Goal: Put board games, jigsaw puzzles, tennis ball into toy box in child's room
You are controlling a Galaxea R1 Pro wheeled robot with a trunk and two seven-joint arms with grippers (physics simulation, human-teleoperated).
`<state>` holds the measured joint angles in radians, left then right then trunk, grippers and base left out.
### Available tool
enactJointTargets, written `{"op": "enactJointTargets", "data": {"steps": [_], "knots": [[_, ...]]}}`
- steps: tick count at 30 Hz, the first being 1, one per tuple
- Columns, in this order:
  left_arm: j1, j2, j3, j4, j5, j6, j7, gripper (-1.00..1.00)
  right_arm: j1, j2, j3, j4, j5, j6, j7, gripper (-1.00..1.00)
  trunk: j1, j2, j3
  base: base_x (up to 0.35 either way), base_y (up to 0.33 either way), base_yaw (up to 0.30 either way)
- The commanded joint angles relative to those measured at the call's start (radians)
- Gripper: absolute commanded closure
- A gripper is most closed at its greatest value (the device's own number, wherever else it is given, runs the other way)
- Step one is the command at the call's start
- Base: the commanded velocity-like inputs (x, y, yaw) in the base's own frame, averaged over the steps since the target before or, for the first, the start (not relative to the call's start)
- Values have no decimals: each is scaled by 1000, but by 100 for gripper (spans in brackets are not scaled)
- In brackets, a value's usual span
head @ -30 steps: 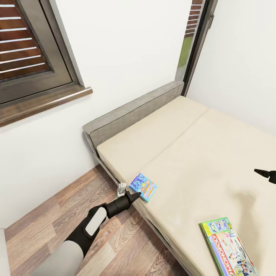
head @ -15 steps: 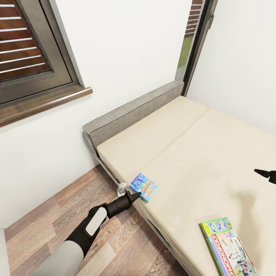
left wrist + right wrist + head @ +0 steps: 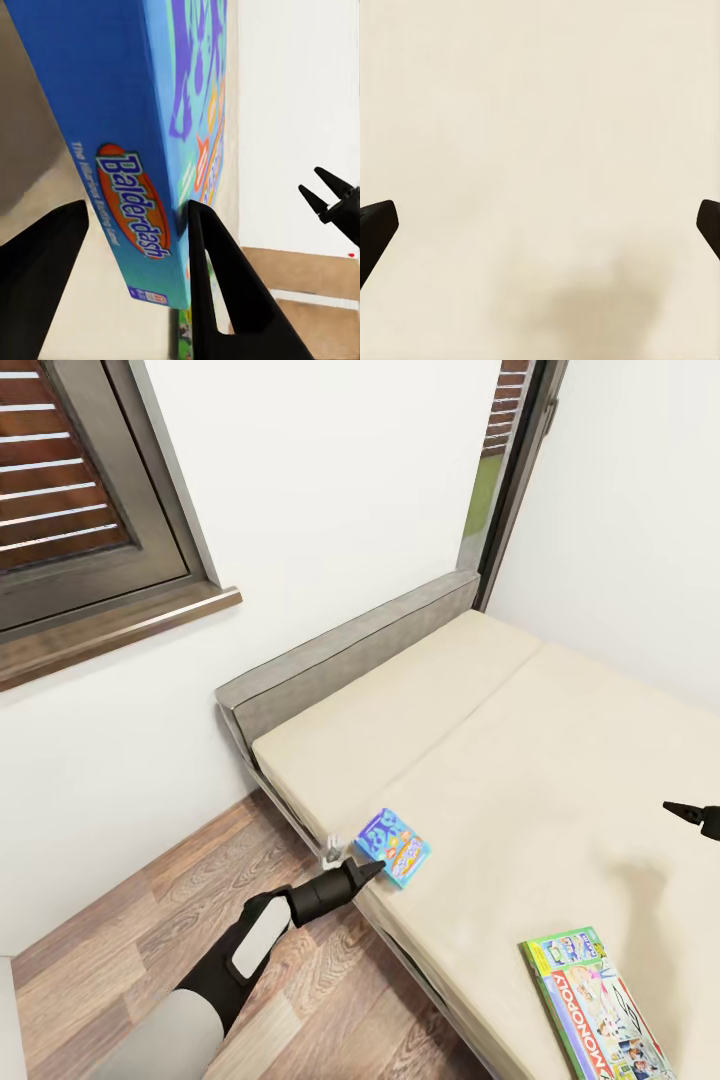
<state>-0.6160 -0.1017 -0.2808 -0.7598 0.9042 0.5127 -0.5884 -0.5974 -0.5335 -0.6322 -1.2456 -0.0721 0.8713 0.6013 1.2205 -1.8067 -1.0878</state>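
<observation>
A blue board game (image 3: 394,848) with colourful print and the word Balderdash on its side (image 3: 150,112) sits tilted at the near edge of the bed (image 3: 500,740). My left gripper (image 3: 372,868) is shut on it, with one black finger on each face of the box (image 3: 135,206). A white-green Monopoly board game (image 3: 597,1007) lies flat on the mattress at the lower right. Over the mattress farther right, my right gripper (image 3: 682,810) hangs open with nothing between its fingers (image 3: 540,217); it also shows in the left wrist view (image 3: 334,199).
A grey padded headboard (image 3: 340,650) runs along the white wall. A dark-framed shuttered window (image 3: 80,490) with a sill is at the upper left, and a tall glazed opening (image 3: 510,470) is in the corner. Wood-plank floor (image 3: 150,920) lies beside the bed.
My left gripper has shifted to the right along the bed's edge, and the blue board game has moved and tilted with it. The right gripper and the Monopoly box have stayed put.
</observation>
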Motion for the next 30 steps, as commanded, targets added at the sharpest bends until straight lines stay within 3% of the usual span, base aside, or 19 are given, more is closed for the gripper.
{"op": "enactJointTargets", "data": {"steps": [1, 7, 15, 21, 23, 30], "knots": [[3, -1, -13, -14, 7, 7, 6, 100, -1, 0, -1, 2, -7, 8, -1, -100, 0, 0, -1, 0, 0, 0], [21, -14, -72, -84, 10, 8, 65, 100, 1, 2, -1, 10, -8, 3, -1, -100, 0, 0, -1, 0, 0, 0], [42, -22, -125, -153, 17, 11, 136, 100, 32, 4, -2, -1, -9, -2, 2, -100, 0, 0, -1, 0, 0, 0], [69, -23, -140, -212, 19, 14, 154, 100, 45, 5, -3, -8, -9, -3, 4, -100, 0, 0, -1, 0, 0, 0], [106, -24, -146, -265, 18, 16, 169, 100, 51, 6, -3, -11, -10, -5, 5, -100, 0, 0, -1, 0, 0, 0], [147, -21, -149, -303, 19, 19, 206, 100, 54, 8, 0, -26, -10, -5, 14, -100, 0, 0, -1, 0, 0, 0]]}}
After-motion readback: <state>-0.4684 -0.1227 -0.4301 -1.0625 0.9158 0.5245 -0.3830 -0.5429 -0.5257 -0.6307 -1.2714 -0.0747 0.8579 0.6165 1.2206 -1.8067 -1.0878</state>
